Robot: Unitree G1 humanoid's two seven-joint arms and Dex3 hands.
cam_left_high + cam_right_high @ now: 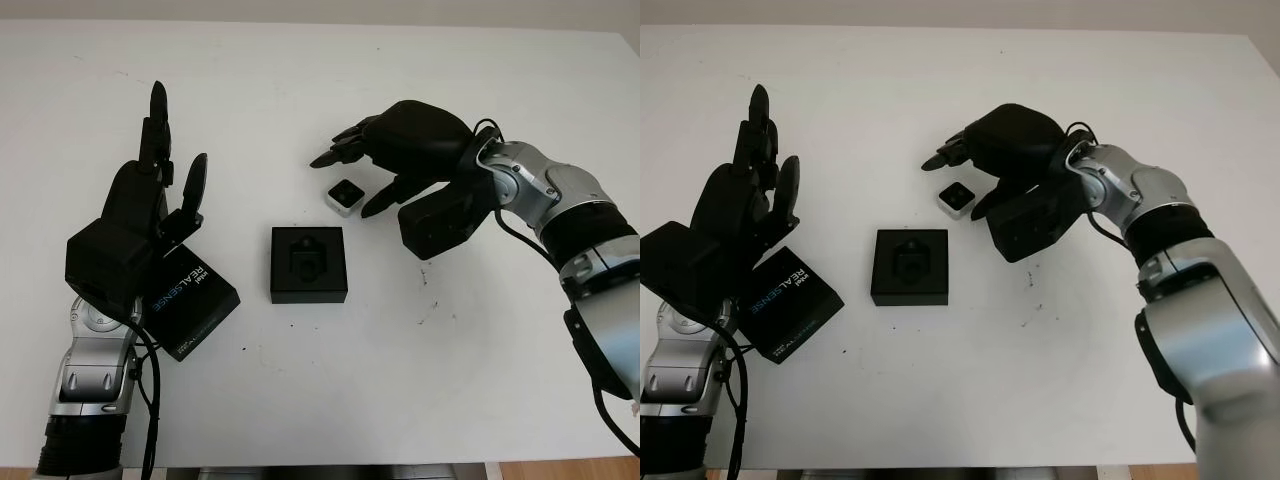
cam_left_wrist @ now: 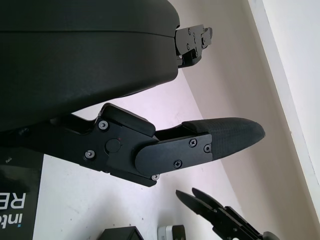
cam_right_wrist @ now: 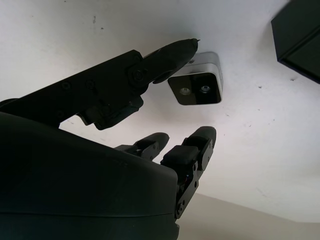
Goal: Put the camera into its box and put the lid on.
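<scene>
Camera (image 1: pixel 345 196), a small silver-and-black cube, sits loose on the white worktop (image 1: pixel 400 380) beyond the open black foam-lined box (image 1: pixel 308 264), where the right hand (image 1: pixel 400 140), fingers (image 3: pixel 195 145) apart around it and not closed, could nudge it askew

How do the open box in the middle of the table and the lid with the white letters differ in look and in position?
The box lies square to the table edge, while the lid is turned at an angle. The box shows a moulded black insert with a hollow; the lid shows a flat top with white REALSENSE lettering. The box lies apart from both hands; the lid is partly under the open left hand. Both are black and squarish.
</scene>
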